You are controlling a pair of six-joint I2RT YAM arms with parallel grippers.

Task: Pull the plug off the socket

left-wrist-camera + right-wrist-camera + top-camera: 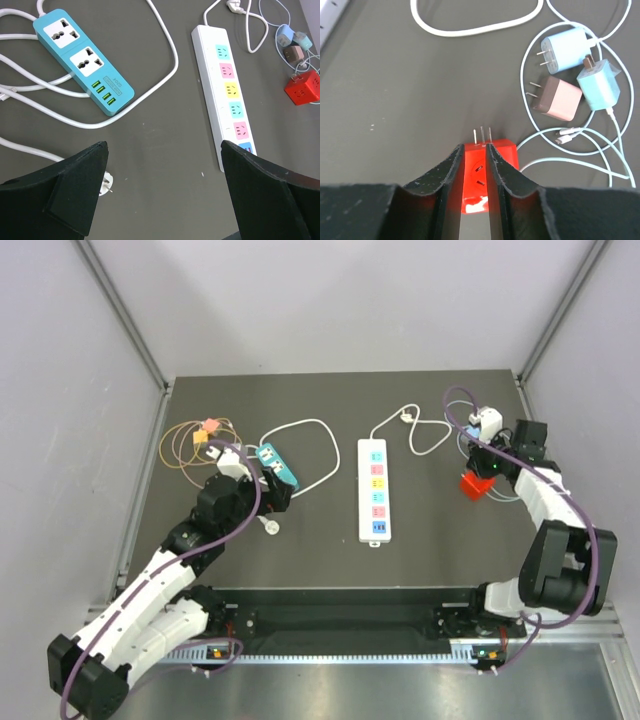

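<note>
Socket [374,490] [227,90] is the long white strip with the pastel outlets; you find it flat on the dark surface [320,560] near the middle, its long side running away from the arm bases and its white cord [410,430] looping off the far end. Locate the plug [472,486] [302,87] [507,155], a red cube, at the right side of the surface, well apart from the socket, with its metal prongs [482,135] bare and pointing away from the right wrist camera. Observe that the right claw [480,472] [475,147] sits directly at this cube with its jaws drawn close together; red shows in the narrow gap between them, and the cube also extends past the outside of the right-hand finger, so you can tell the claw is not clamping the cube but only standing over it. Three small chargers [567,50] with thin cables lie just beyond the plug. The left claw [272,492] [164,145] is released, jaws spread wide, positioned beside the teal power strip [277,466] [82,60] on the left half of the surface. A white cord plug [268,527] [105,185] lies on the surface next to its left finger.
</note>
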